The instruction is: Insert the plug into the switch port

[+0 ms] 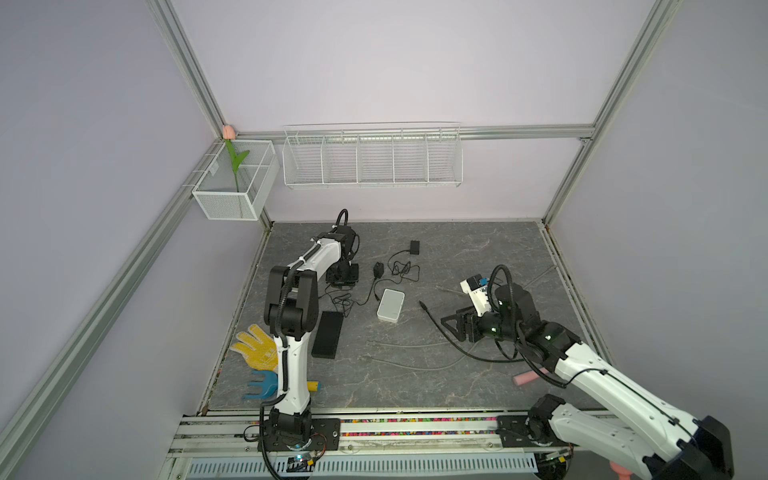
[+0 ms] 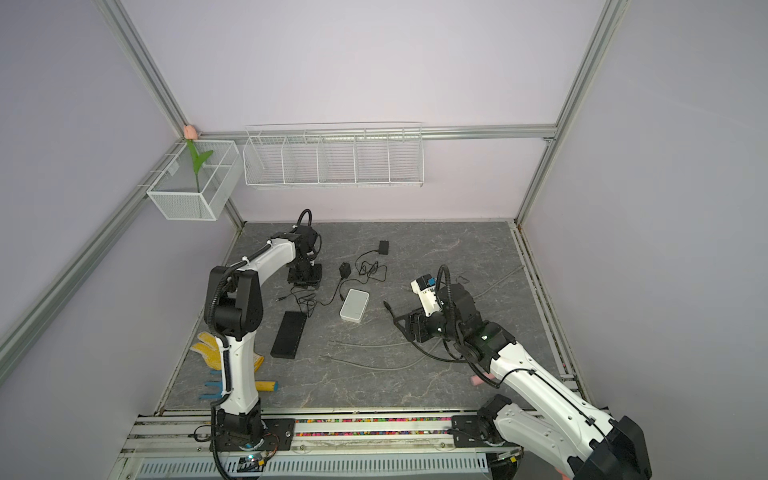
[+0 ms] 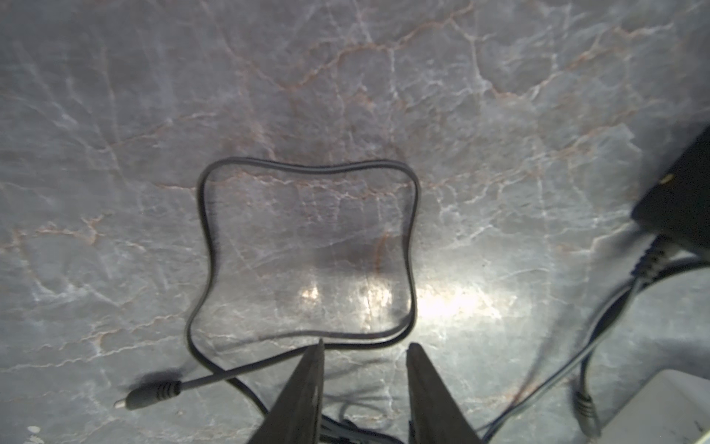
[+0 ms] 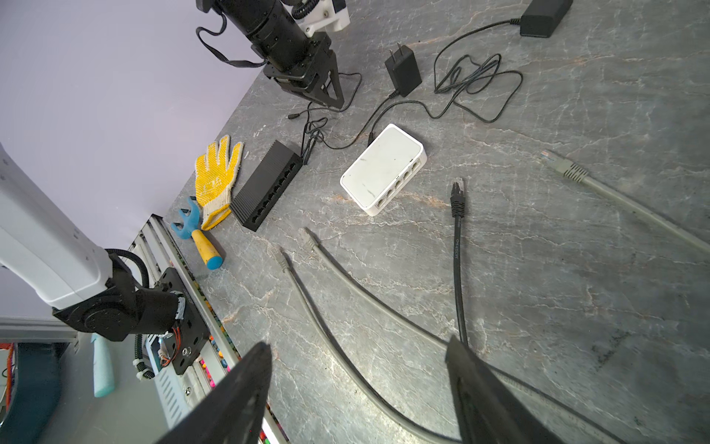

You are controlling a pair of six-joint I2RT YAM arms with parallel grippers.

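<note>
The left fingers [image 3: 303, 388] stand partly open over the bench [image 3: 384, 96] and grip nothing. Their tips hang above a thin looped cable [image 3: 307, 169], whose barrel plug [image 3: 150, 396] lies just beside them, left of the white switch [image 4: 384, 169]. The right fingers [image 4: 480, 392] gape wide and empty, right of the white switch. A black network plug [image 4: 458, 196] lies near that switch, with grey cables [image 4: 326, 307] and a black switch [image 4: 269, 184] alongside.
</note>
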